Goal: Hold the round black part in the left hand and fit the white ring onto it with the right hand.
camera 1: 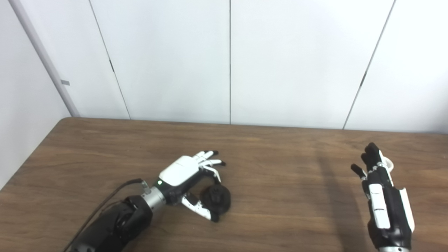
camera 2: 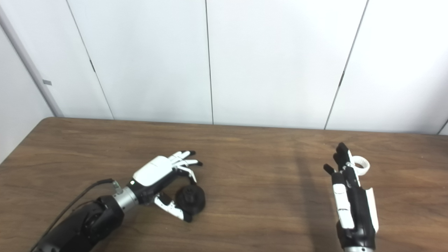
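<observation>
Resting on the brown woodgrain table (camera 1: pixel 280 147), left hand (camera 1: pixel 190 175) thumb and index finger around round black plastic part (camera 1: pixel 217 198); right hand (camera 2: pixel 351 196) fingers apart beside small white ring (camera 2: pixel 362 165).

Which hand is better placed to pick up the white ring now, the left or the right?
The right hand. Its open fingers reach up right beside the white ring on the table. The left hand is far across, curled around the round black part.

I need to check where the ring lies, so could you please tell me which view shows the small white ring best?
The right eye view: the small white ring shows whole beside the right hand. In the left eye view, that hand hides most of it.
</observation>
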Controlling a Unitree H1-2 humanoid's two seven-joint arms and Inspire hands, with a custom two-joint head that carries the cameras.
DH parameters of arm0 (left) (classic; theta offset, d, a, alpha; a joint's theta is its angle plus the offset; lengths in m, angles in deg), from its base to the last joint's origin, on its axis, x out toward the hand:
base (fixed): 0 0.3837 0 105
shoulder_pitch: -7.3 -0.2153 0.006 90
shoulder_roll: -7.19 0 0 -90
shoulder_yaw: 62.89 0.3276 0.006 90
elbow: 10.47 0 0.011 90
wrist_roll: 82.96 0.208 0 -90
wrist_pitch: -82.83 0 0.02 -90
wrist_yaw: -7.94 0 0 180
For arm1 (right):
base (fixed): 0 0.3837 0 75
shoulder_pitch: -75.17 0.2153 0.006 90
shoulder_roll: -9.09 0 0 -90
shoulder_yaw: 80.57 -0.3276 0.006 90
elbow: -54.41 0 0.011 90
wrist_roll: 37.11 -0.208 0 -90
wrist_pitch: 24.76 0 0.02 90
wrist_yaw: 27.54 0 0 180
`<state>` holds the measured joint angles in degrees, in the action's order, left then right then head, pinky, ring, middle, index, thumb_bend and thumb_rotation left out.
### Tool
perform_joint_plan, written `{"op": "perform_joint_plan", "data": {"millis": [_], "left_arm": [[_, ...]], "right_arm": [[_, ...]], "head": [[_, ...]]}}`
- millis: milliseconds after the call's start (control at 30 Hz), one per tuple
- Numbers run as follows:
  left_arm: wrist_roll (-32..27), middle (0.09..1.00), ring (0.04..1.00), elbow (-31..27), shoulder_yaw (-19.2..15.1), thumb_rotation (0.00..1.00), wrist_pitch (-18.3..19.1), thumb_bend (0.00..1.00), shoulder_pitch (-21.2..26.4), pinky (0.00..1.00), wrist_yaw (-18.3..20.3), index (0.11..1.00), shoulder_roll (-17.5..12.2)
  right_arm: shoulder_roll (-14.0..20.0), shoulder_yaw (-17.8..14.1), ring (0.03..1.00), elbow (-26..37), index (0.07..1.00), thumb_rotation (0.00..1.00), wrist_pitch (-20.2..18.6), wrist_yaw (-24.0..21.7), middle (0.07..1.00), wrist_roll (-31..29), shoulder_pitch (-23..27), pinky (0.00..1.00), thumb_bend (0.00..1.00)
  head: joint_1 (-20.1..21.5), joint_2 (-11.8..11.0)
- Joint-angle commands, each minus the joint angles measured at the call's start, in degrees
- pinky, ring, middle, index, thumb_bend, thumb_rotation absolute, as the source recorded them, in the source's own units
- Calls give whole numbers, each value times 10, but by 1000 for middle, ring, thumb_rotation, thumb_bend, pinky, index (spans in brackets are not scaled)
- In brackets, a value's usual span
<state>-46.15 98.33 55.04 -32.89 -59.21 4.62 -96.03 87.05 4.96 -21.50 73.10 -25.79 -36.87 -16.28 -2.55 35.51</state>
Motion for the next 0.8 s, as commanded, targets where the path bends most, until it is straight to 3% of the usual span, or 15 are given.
{"op": "perform_joint_plan", "data": {"millis": [0, 167, 467, 767], "left_arm": [[23, 885, 1000, -18, 13, 60, -11, 525, 1, 1000, 14, 479, 3], [34, 882, 1000, -26, 18, 60, -11, 525, -3, 1000, 16, 479, 15], [27, 883, 1000, -11, 67, 61, -12, 525, 17, 1000, 3, 479, 31], [24, 876, 1000, 42, 108, 63, -12, 525, 43, 1000, -38, 479, 35]], "right_arm": [[-4, 1, 962, 29, 957, 857, 4, 4, 971, 7, 12, 873, 347], [-5, 2, 956, 42, 954, 859, 1, 7, 965, 16, 13, 866, 352], [-14, 11, 953, 63, 944, 849, 3, 9, 960, 26, 14, 850, 351], [-25, 21, 938, 80, 931, 836, 2, 13, 956, 51, 6, 823, 376]], "head": [[3, 0], [10, 0], [31, -1], [54, -1]]}}
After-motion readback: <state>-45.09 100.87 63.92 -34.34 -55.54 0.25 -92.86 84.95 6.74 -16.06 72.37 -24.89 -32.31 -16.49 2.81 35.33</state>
